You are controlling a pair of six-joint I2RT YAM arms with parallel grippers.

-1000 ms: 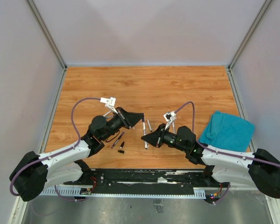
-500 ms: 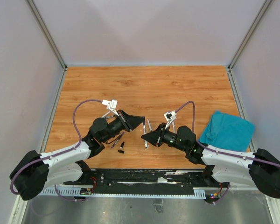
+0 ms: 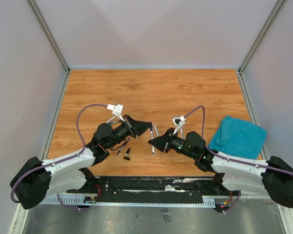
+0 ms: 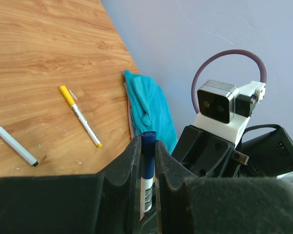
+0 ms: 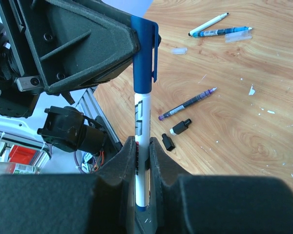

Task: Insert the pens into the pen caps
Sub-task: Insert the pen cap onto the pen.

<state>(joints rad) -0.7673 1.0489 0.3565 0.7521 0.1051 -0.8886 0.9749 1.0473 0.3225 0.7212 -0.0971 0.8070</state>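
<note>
One white pen [image 5: 141, 122] stands between the pads of my right gripper [image 5: 142, 142], which is shut on its barrel. A blue pen cap [image 5: 144, 53] sits on its upper end. My left gripper [image 4: 147, 142] is shut on that same blue cap [image 4: 148, 156], and the white barrel [image 4: 145, 192] shows below it. In the top view the left gripper [image 3: 149, 127] and right gripper [image 3: 151, 141] meet tip to tip above the table's near middle. Loose on the wood lie a purple pen [image 5: 188, 104] and two black caps [image 5: 180, 126].
A yellow pen [image 4: 80, 116] and a white pen [image 4: 13, 144] lie on the wood near the teal cloth [image 3: 238, 136]. A white pen [image 5: 208, 24] and a blue pen [image 5: 222, 32] lie farther off. Grey walls enclose the table [image 3: 151, 87].
The left wrist has shifted slightly and the right gripper has crept a little toward it. Both grips stay as they were.
</note>
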